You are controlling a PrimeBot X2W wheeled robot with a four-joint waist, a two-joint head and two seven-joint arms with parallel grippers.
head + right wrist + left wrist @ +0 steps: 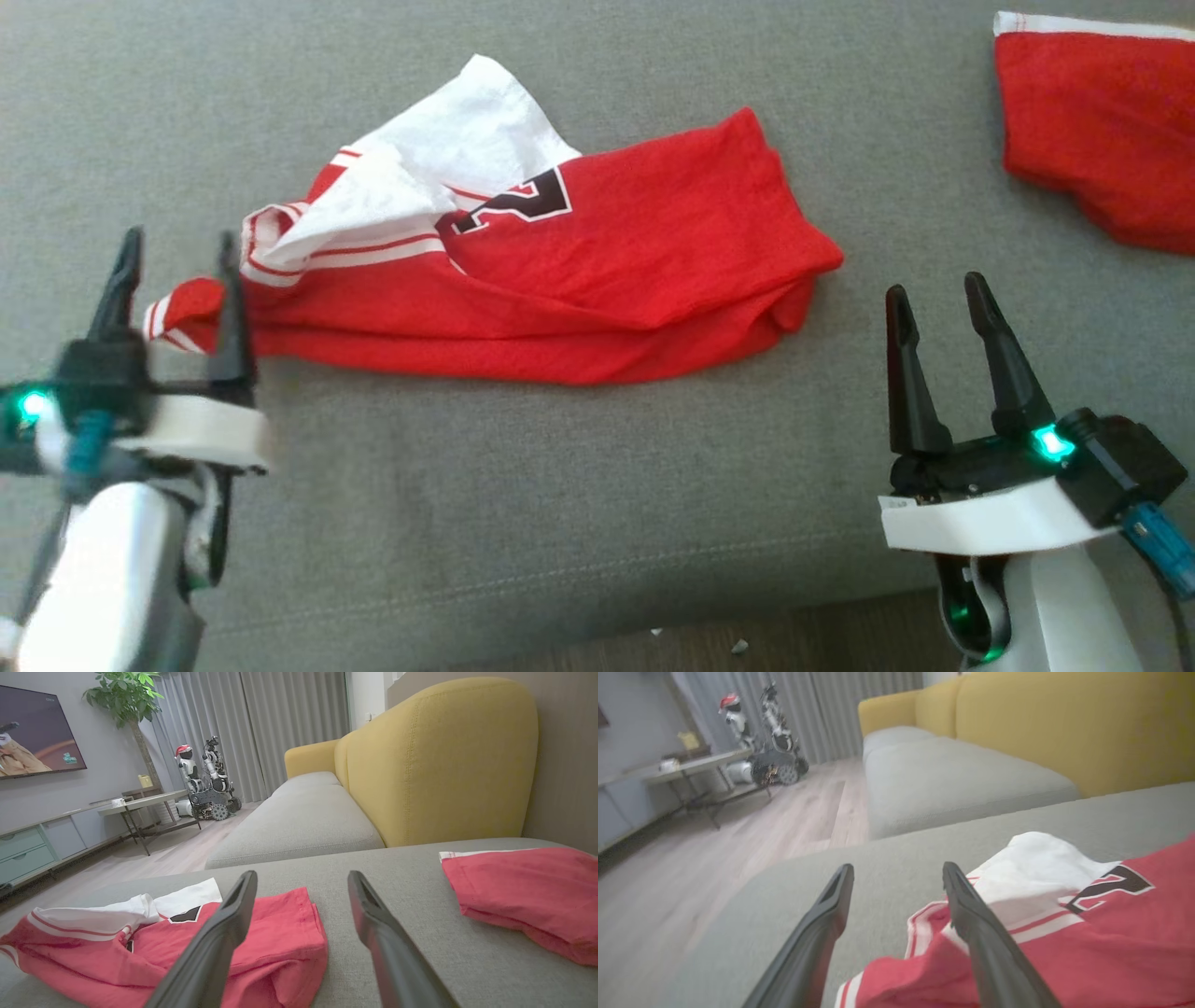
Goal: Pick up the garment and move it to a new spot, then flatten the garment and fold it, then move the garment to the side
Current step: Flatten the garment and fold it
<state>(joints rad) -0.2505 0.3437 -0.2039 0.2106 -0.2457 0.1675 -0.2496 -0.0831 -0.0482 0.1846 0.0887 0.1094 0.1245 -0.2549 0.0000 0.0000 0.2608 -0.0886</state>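
The garment (607,280) is a red jersey with white striped trim and a black number, lying bunched lengthwise on the grey cushion (560,485). My left gripper (180,238) is open at the garment's left end, its right finger over the striped sleeve tip and nothing gripped. In the left wrist view the same gripper (899,867) has the garment (1087,952) under and to the right of its right finger. Off the garment's right end, my right gripper (936,285) is open and holds nothing. The right wrist view shows this gripper (302,875) with the garment (261,942) below left.
A second red folded cloth (1102,121) lies at the far right of the cushion (528,891). The cushion's front edge and wooden floor (747,644) run along the bottom. A yellow sofa back (439,760), a side table (140,805) and another robot (205,784) stand beyond.
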